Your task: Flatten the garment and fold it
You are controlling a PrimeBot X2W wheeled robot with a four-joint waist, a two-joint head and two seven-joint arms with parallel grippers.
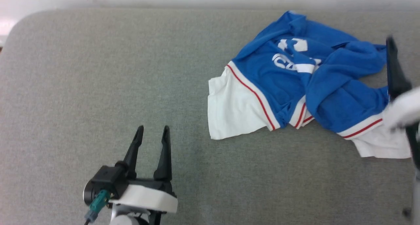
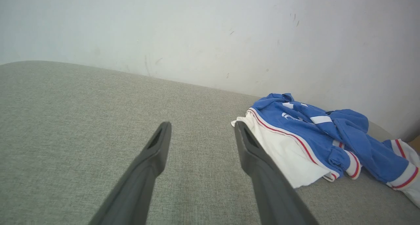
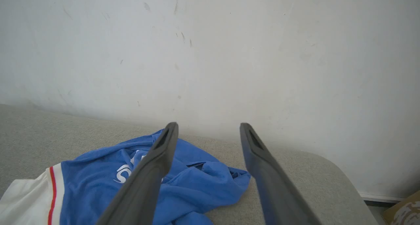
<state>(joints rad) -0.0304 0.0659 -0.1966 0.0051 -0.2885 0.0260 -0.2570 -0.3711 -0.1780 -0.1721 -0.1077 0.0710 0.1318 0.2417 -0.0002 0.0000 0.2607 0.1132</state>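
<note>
The garment [image 1: 308,84], a royal-blue T-shirt with white sleeves and red-and-white trim, lies crumpled at the right of the grey table [image 1: 98,87]. In the left wrist view the garment [image 2: 315,133] shows to the right of my fingers. My left gripper [image 1: 151,133] stands open at the lower left, well clear of the cloth, with nothing between its fingers. One dark finger of my right arm [image 1: 395,67], blurred, rises at the right edge, at the shirt's right side. In the right wrist view my right gripper [image 3: 208,128] is open and empty above the garment [image 3: 183,179].
A pale wall [image 2: 210,31] runs along the table's far edge. The table's rounded corners show at the far left [image 1: 23,25] and, in the right wrist view, at the right [image 3: 341,172]. A brown box corner [image 3: 405,208] sits beyond that edge.
</note>
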